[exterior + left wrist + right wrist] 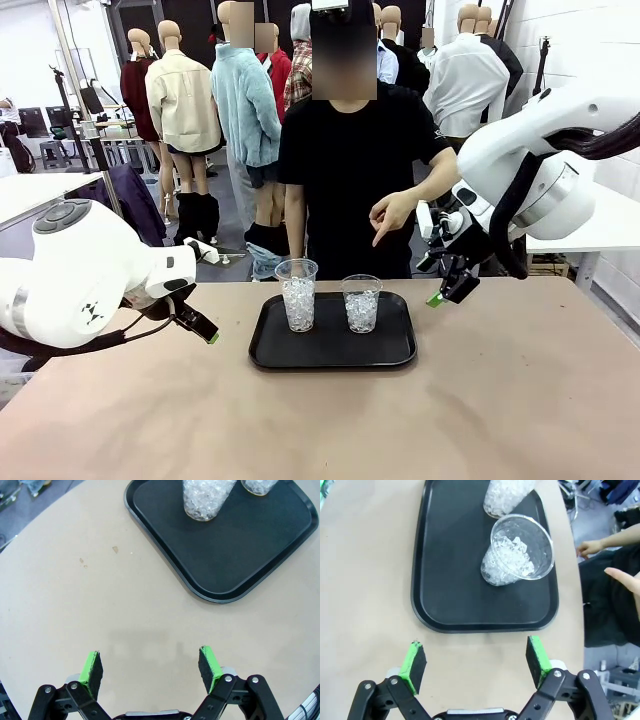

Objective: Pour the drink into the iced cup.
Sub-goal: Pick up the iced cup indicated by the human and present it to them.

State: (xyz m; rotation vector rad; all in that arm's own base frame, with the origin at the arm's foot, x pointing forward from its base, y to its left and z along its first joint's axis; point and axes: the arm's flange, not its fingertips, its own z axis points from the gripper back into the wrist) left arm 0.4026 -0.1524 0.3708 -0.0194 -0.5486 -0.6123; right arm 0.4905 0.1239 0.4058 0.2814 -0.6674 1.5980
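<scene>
Two clear plastic cups of ice stand on a black tray (330, 360): a taller one (297, 297) on the left and a shorter one (361, 304) on the right. The jar of dark drink is out of view. My left gripper (205, 330) hovers open over the table left of the tray, nothing between its green pads (92, 667). My right gripper (445, 290) hangs open above the table right of the tray, also empty. In the right wrist view the shorter cup (517, 552) is nearer and the taller cup (507, 495) stands behind it.
A person in a black shirt stands at the far edge, one hand (390, 215) pointing down towards the shorter cup. The tray (235, 555) lies ahead of my left gripper (152, 667). Bare tan table surrounds the tray (450, 580) in front of my right gripper (476, 662).
</scene>
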